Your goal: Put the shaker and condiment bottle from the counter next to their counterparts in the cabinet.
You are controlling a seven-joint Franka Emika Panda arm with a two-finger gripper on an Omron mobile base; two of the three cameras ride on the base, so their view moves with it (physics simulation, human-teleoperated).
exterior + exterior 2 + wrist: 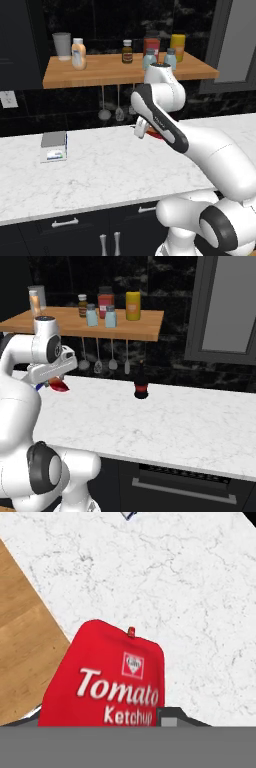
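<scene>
Condiment bottle (102,679), red with a white "Tomato Ketchup" label, sits clamped between the fingers of the gripper (100,718), its body close up against the hand camera. In the left base view the gripper (145,131) holds the bottle (153,134) below the front edge of the cabinet (90,79), over the back part of the counter (110,170). The right base view shows the same red bottle (59,386) under the hand (55,381), lower than the left end of the cabinet (125,331).

On the cabinet two pale blue-grey shakers (149,60) (170,58) stand side by side near its front edge. Just behind them are a red-labelled jar (151,45) and a tall yellow bottle (177,47). A small brown bottle (127,51) stands to their left. Farther along are a pale bottle with a white cap (78,54) and a grey cup (62,46).

Metal utensils (104,112) hang under the cabinet. Below its right part a small dark bottle (141,387) stands upright on the counter (165,426). Below its left end a small white box (53,146) rests on the marble.
</scene>
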